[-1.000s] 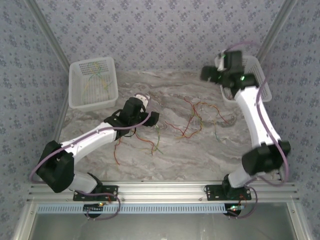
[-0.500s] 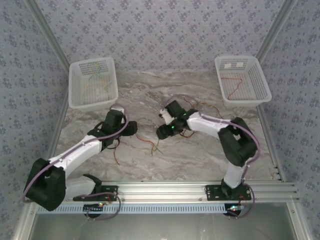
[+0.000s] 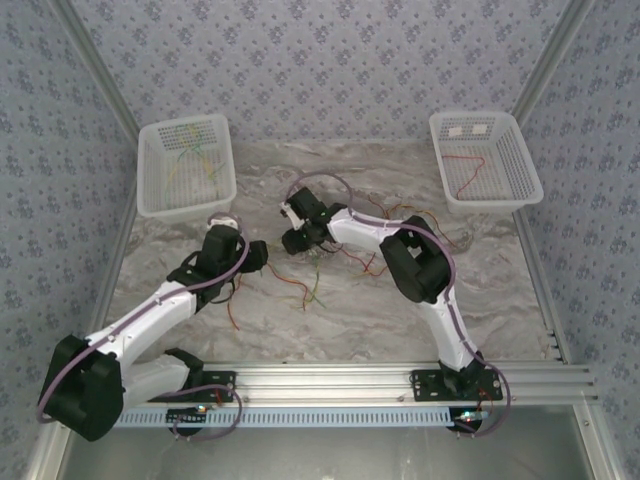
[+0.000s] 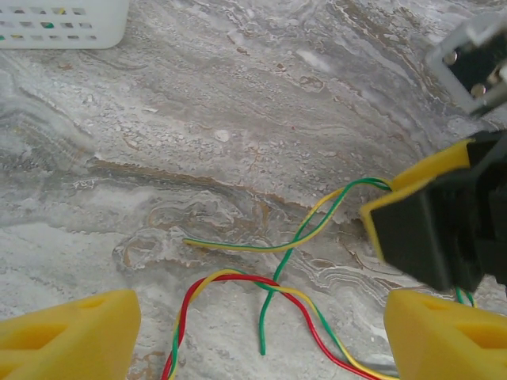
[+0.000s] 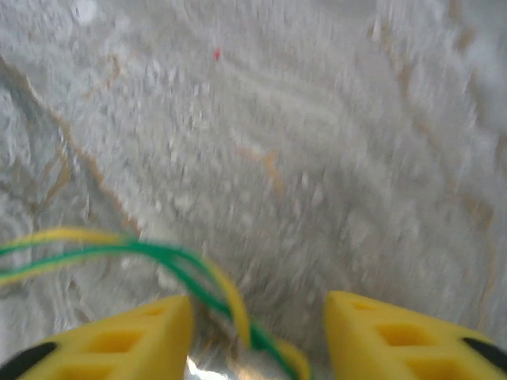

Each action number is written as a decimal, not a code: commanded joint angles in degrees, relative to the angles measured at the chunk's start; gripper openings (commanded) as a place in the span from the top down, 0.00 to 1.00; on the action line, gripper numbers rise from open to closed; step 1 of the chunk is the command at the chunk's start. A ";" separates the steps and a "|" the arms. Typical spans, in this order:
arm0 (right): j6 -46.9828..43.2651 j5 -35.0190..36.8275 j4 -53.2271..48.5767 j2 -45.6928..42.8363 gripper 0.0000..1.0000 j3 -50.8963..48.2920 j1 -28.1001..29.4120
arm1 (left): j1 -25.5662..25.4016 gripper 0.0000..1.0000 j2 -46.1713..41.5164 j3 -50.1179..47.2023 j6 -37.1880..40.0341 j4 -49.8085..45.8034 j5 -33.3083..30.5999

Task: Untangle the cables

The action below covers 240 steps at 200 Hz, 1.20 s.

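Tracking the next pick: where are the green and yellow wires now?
Left wrist view, centre: the green and yellow wires lie on the table, crossing a red and yellow wire, their right end between the right gripper's jaws.

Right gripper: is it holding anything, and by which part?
Nothing is gripped yet. The right gripper straddles the green-and-yellow twisted cables, which pass between its fingers, jaws apart.

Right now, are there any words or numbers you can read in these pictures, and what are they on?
None can be read. Two small white patches inside the right basket might be labels, but they are too small to read. The wallpaper carries only a pattern, no letters.
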 commanded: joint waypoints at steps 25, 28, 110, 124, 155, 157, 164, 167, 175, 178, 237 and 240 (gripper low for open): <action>-3.61 1.59 -4.58 0.70 1.00 5.65 -0.36 | 0.30 0.19 -2.27 -0.48 -0.18 3.60 -0.87; -4.12 2.03 -4.84 0.25 1.00 5.74 -0.29 | 0.30 0.19 -2.27 -0.41 0.07 3.80 -0.58; -11.48 14.14 -14.53 -19.68 1.00 2.66 -0.30 | 3.13 0.19 -7.81 0.27 2.81 9.12 4.54; -12.14 14.94 -16.12 -23.70 1.00 1.30 -0.47 | 4.65 0.18 -8.79 -0.34 3.41 12.55 8.35; -9.48 11.65 -13.17 -31.97 1.00 -4.55 -1.69 | 7.62 0.18 -11.00 -4.86 4.59 28.64 19.26; -9.23 11.02 -12.46 -32.59 1.00 -5.29 -1.86 | 7.69 0.19 -11.05 -5.22 4.78 30.16 20.03; -8.15 7.50 -9.67 -34.74 1.00 -8.38 -2.57 | 7.88 0.18 -11.29 -6.66 5.57 34.79 22.57; -7.48 6.16 -8.21 -35.54 1.00 -9.91 -3.00 | 7.88 0.18 -11.40 -7.25 5.89 36.92 23.60; -6.55 2.06 -3.91 -38.12 1.00 -14.25 -3.96 | 7.88 0.18 -11.51 -8.99 6.59 42.79 26.36; -5.88 1.10 -2.34 -38.96 1.00 -15.69 -4.33 | 7.86 0.18 -11.44 -9.53 6.72 45.15 27.34; -5.64 -11.41 16.74 -48.62 1.00 -36.19 -5.06 | 7.84 0.13 -7.69 -7.25 12.31 52.11 44.58; -5.80 -11.60 16.86 -48.71 1.00 -36.42 -5.24 | 7.76 0.13 -7.53 -6.94 12.74 51.53 45.39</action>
